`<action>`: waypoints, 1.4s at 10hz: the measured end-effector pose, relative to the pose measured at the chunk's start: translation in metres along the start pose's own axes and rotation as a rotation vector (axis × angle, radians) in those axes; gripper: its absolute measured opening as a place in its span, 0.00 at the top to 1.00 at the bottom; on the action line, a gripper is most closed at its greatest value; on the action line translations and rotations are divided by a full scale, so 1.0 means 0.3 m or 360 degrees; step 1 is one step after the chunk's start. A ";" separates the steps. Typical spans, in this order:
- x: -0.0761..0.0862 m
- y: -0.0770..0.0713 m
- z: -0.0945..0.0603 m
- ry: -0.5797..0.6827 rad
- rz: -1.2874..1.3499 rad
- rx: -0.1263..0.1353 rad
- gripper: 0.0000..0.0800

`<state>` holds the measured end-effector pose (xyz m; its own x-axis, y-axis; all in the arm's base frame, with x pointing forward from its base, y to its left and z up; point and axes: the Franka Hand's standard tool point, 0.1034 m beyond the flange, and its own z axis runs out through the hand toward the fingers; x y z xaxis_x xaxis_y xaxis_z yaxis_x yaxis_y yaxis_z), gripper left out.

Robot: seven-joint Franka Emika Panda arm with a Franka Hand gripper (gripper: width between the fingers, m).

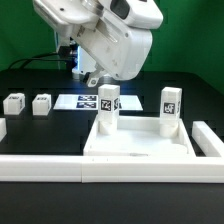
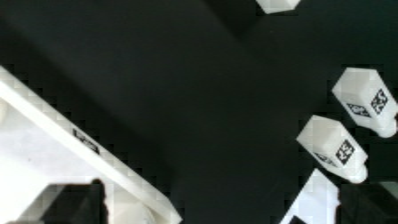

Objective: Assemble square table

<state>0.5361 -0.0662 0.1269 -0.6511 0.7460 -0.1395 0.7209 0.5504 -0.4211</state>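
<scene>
Exterior view: the slab (image 1: 140,145) lies flat on the table (image 1: 40,135), and every place below is given from it. 2 of the 4 legs stand on its far corners, one upright leg (image 1: 110,105) at the corner on the exterior view's left and the other upright leg (image 1: 170,103) at the corner on the exterior view's right. Whether they are screwed home does not show.

The remaining 2 legs sit loose on the table, well off the slab's far corner toward the exterior view's left. The nearer loose leg (image 1: 42,104) comes first and the farther loose leg (image 1: 15,103) lies beyond it; they are side by side but apart. Each shows only a squat tagged face, so I judge their long axes run away from the camera, though that is uncertain. The marker board (image 1: 85,101) lies flat between the nearer loose leg and the slab.

The claw (image 1: 92,78) hangs above the table beyond the slab's far corner on the exterior view's left, roughly over the marker board. A fetch, as I judge the coming step, would therefore carry it sideways and down toward the exterior view's left, meeting the nearer loose leg first. The arm (image 1: 115,40) leans forward, and its bulky wrist hides most of the claw. The fingers are spread, and no part shows between them.

The wrist view catches a pair of tagged legs (image 2: 365,100) close together, but I cannot tell which pair.
</scene>
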 end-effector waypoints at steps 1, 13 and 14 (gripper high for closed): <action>0.001 0.001 0.001 0.0000 0.0138 0.0000 0.19; -0.004 -0.365 0.195 0.0085 0.1759 0.0074 0.19; -0.001 -0.363 0.195 0.0082 0.1874 0.0077 0.19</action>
<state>0.4440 -0.1483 0.1204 0.4205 0.7996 -0.4288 0.8605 -0.5013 -0.0909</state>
